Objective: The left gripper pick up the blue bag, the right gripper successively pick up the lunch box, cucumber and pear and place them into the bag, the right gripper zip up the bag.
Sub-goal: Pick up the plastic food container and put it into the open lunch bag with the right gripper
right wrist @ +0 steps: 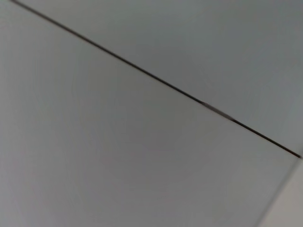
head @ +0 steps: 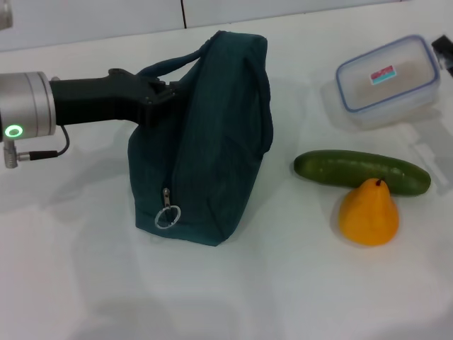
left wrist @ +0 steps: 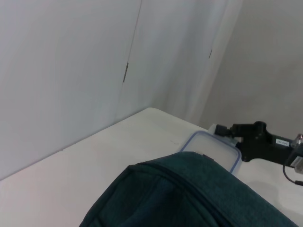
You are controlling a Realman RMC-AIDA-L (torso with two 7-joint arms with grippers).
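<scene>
Nearest on the worktop (head: 233, 297), the pear (head: 368, 214) is sitting on the right, touching the cucumber (head: 361, 172) lying just behind it. Left of them the bag (head: 202, 134) is standing on its base, zipper ring (head: 168, 217) hanging near its bottom edge, so it looks unzipped and open for loading. Reaching in from the left, the left tool (head: 161, 92) is meeting the bag's handle at the upper side, probably to lift and steady it; whether it is clamping the handle I cannot tell. Farther right, the box (head: 388, 74) is at the far edge. Both the head view and the left wrist view are showing the right tool (left wrist: 226, 131) at the box; its opening I cannot tell.
</scene>
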